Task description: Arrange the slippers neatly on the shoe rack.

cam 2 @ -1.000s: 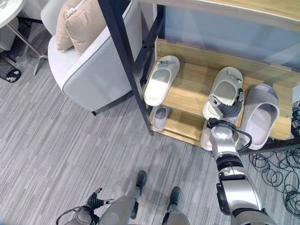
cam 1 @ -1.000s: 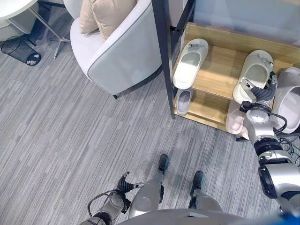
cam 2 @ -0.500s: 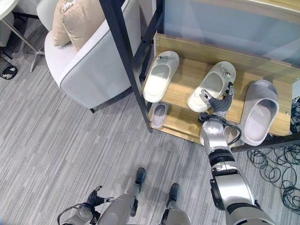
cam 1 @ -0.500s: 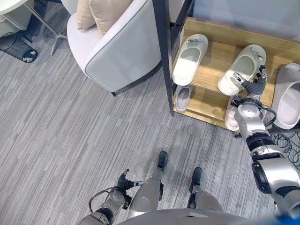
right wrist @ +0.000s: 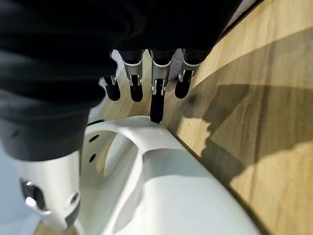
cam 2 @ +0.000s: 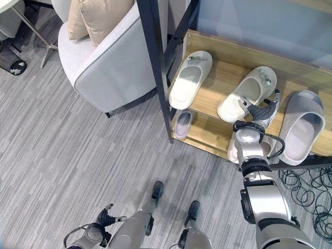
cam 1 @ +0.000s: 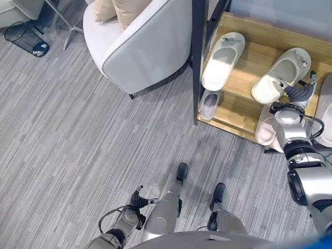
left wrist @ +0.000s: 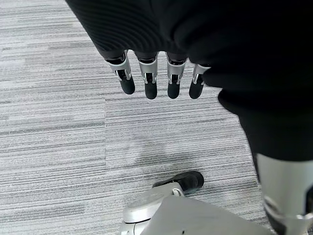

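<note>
The right hand rests loosely spread fingers against the side of the angled cream slipper on the rack's wooden shelf, gripping nothing, apparently to nudge it straight.

On the upper shelf of the wooden shoe rack lie two cream slippers. The left slipper lies alone. The right hand touches the side of the tilted slipper. The left hand hangs low over the grey floor.
</note>
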Robot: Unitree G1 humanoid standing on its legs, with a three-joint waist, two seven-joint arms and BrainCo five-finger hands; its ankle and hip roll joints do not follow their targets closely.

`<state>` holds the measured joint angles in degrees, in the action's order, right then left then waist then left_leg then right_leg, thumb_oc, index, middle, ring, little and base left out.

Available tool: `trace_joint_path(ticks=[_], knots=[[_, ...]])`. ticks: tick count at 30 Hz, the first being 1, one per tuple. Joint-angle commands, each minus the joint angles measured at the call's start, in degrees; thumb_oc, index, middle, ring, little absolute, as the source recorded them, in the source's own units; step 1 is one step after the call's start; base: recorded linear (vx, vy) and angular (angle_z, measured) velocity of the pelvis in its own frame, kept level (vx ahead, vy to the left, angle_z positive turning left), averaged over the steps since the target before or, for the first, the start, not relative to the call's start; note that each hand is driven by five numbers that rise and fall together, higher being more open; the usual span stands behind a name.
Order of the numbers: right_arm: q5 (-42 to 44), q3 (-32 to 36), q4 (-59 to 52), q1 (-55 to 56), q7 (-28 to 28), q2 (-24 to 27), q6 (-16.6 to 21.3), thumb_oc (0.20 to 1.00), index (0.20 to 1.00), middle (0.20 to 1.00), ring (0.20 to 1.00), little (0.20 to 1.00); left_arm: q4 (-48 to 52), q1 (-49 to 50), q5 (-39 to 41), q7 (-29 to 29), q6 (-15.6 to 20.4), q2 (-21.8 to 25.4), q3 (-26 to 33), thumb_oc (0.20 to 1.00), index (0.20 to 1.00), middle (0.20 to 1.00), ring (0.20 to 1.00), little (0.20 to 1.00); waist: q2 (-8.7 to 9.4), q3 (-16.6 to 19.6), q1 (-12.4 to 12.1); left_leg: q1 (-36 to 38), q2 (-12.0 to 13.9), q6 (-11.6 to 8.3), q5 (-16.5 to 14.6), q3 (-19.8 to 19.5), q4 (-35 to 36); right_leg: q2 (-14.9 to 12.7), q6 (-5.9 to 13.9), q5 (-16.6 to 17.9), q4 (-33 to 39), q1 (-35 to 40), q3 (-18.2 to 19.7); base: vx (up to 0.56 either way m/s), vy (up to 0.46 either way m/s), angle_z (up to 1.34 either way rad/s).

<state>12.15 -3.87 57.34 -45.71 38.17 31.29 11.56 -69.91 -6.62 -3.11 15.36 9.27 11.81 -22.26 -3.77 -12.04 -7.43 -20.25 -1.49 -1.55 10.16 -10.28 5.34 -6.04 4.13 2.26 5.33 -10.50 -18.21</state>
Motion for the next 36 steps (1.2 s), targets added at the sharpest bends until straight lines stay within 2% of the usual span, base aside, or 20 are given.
trace_joint_path(ticks=[1, 6, 9, 14, 22, 24, 33, 36], knots=[[-1.95, -3.68, -0.02, -6.28, -1.82, 2.15, 0.54, 1.0, 1.0, 1.0, 1.0, 1.0, -4.28, -3.26, 0.68, 0.12, 0.05, 0.52, -2.19, 1.0, 1.0, 1.0, 1.0, 1.0, 3.04, 0.08, -2.96, 1.24, -0.88, -2.5, -6.2, 2.14, -0.34, -5.53, 5.4, -0.25, -0.33, 1.55, 1.53, 0.0, 0.0, 0.0], [1.34, -7.55, 4.01, -9.56, -7.27, 4.3, 0.31, 1.0, 1.0, 1.0, 1.0, 1.0, -4.27, -3.76, 2.09, -0.86, 0.39, 1.59, -2.2, 1.0, 1.0, 1.0, 1.0, 1.0, 3.48, 0.18, -3.02, 0.14, -0.87, -2.84, -5.96, 2.64, -0.34, -5.56, 5.56, 0.01, -0.33, 0.52, 1.76, 0.0, 0.0, 0.0], [2.3, -8.45, 4.12, -9.82, -8.61, 3.74, 0.52, 1.0, 1.0, 1.0, 1.0, 1.0, -4.35, -3.33, 2.26, -1.2, 0.43, 1.66, -2.32, 1.0, 1.0, 1.0, 1.0, 1.0, 3.55, 0.24, -3.01, -0.07, -0.94, -2.87, -5.82, 2.79, -0.34, -5.48, 5.5, 0.06, -0.33, 0.2, 1.84, 0.01, 0.002, 0.01], [0.49, -9.47, 4.19, -10.34, -8.06, 1.77, 0.16, 1.0, 1.0, 1.0, 1.0, 1.0, -4.22, -3.64, 3.23, -1.41, 0.2, 1.43, -1.97, 1.0, 1.0, 1.0, 1.0, 1.0, 3.58, 0.28, -2.71, 0.11, -0.77, -2.94, -5.83, 2.6, -0.34, -5.32, 5.25, -0.31, -0.33, 0.5, 1.61, 0.0, 0.0, 0.0], [-4.84, -10.94, 4.55, -12.11, -5.0, 3.95, -1.61, 1.0, 1.0, 1.0, 1.0, 1.0, -4.3, -4.04, 2.81, -1.14, 0.19, 1.29, -1.93, 1.0, 1.0, 1.0, 1.0, 1.0, 3.94, -0.02, -2.57, -0.19, -0.72, -3.03, -5.8, 2.59, -0.34, -5.33, 5.35, -0.13, -0.33, 0.19, 1.49, 0.0, 0.0, 0.0], [-7.31, -11.73, 5.53, -12.72, -4.75, 4.39, -3.05, 0.2, 0.2, 0.2, 0.2, 0.2, -4.17, -4.79, 2.88, -0.97, 0.17, 1.34, -1.67, 1.0, 1.0, 1.0, 1.0, 1.0, 4.03, -0.07, -2.4, -0.1, -0.7, -3.03, -5.82, 2.68, -0.34, -5.38, 5.43, -0.12, -0.33, 0.28, 1.41, 0.0, 0.0, 0.0], [-10.62, -12.97, 9.24, -13.72, -2.88, 4.2, -5.97, 0.2, 0.2, 0.2, 0.2, 0.2, -4.26, -6.12, 3.44, -0.4, 0.04, 1.11, -1.68, 1.0, 1.0, 1.0, 1.0, 1.0, 4.36, 0.04, -1.71, 0.0, -0.72, -3.03, -5.86, 2.82, -0.34, -5.45, 5.42, 0.17, -0.33, 0.25, 1.57, 0.0, 0.0, 0.0], [-9.76, -12.88, 8.3, -13.1, -3.75, 4.28, -5.4, 0.2, 0.2, 0.2, 0.2, 0.2, -4.51, -6.56, 3.73, -0.49, 0.01, 1.29, -1.17, 1.0, 1.0, 1.0, 1.0, 1.0, 4.57, 0.04, -1.44, 0.03, -0.63, -3.06, -5.95, 3.02, -0.34, -5.53, 5.46, 0.23, -0.33, 0.16, 1.69, 0.0, 0.0, 0.0]])
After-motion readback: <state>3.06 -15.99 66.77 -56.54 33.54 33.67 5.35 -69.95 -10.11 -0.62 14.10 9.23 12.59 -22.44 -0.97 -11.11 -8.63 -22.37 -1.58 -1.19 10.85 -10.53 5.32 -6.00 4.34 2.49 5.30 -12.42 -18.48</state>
